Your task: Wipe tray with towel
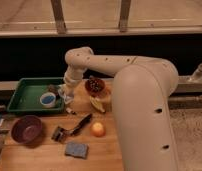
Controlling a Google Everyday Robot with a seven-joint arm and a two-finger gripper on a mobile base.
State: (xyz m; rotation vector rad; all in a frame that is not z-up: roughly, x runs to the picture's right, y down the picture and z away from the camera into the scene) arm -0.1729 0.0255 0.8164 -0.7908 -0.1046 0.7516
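So we've got the shallow green plastic tray (25,93) at the back left of the wooden table (39,157). Inside it sits a small white cup with blue inside (47,99), plus a dark lump (53,89) we can't identify. The gripper (65,95) hangs right over the tray's right edge; we can't tell if it's gripping anything, and something pale there may be the towel. The round purple bowl (27,129) sits in front of the tray. The dark red bowl (95,85) holds something dark.
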